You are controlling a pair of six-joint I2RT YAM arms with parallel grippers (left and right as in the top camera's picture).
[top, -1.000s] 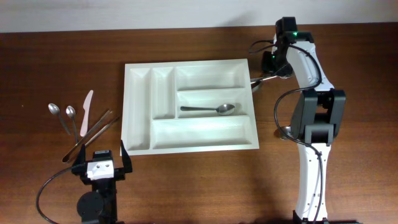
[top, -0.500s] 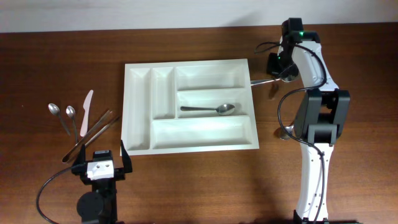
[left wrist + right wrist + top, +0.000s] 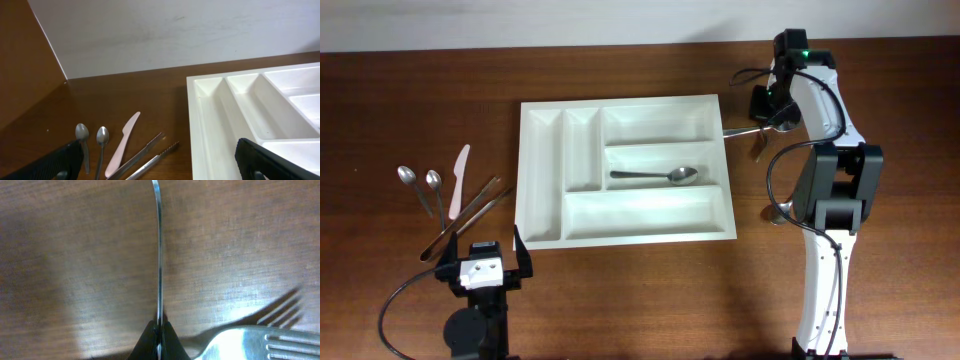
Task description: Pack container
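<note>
At 7 o'clock the left jaws hang spread and idle; the container sits mid-desk, one spoon lying in its middle wide compartment. At 1 o'clock, just off its far right corner, the right jaws have closed within the last second and now pinch a thin steel handle beside a fork; the pickup looks secured, lift likely next. No brands or writing readable.

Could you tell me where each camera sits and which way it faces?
Overhead: above the table, looking down at the tray; both arms show.
Left wrist: low at the near edge, facing the far wall; open fingers in bottom corners.
Right wrist: close above the table, looking down; fingers pinch a utensil.
Shared: overhead and left wrist show the tray.
</note>
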